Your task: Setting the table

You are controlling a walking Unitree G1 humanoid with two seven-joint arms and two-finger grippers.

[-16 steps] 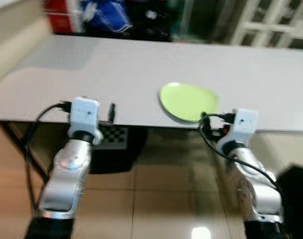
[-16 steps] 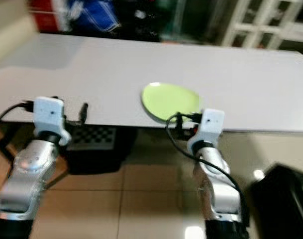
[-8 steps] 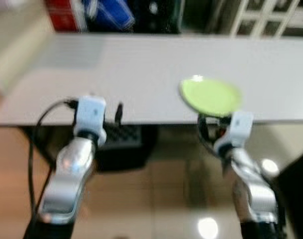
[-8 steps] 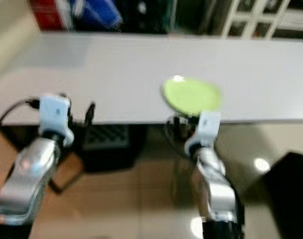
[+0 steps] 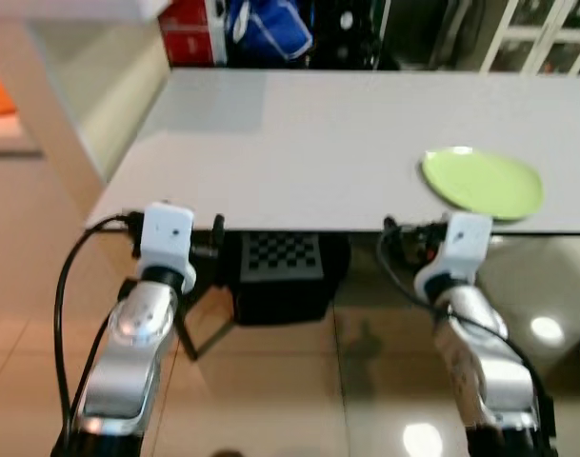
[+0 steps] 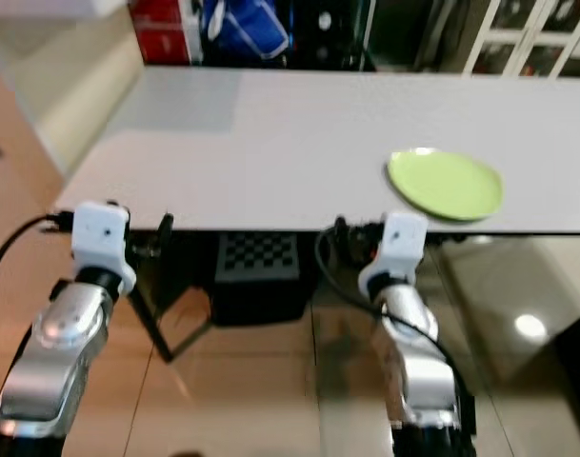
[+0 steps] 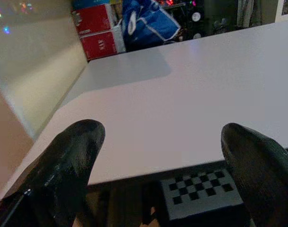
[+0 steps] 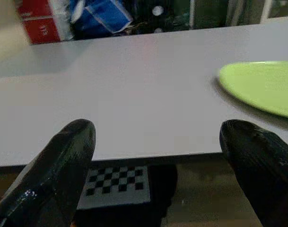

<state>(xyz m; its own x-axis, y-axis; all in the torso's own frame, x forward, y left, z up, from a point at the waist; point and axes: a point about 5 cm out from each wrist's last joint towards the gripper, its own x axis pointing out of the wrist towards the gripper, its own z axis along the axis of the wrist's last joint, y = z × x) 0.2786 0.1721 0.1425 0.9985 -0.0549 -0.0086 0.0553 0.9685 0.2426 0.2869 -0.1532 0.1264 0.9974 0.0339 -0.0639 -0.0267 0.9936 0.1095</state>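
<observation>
Surface (image 5: 299,143): white, long, running across in front of me.
Plate (image 5: 482,181): light green, lying flat near the surface's near edge, to the right.
My left claw (image 7: 162,165): fingers spread wide, holding nothing, at the near edge on the left.
My right claw (image 8: 158,165): fingers spread wide, holding nothing, at the near edge just left of the plate.
Checkerboard box (image 5: 283,257): under the surface, between my arms.

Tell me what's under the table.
Under the table sits a dark box with a checkerboard panel. The tabletop hides the box's upper back part and whatever lies further behind it.
</observation>
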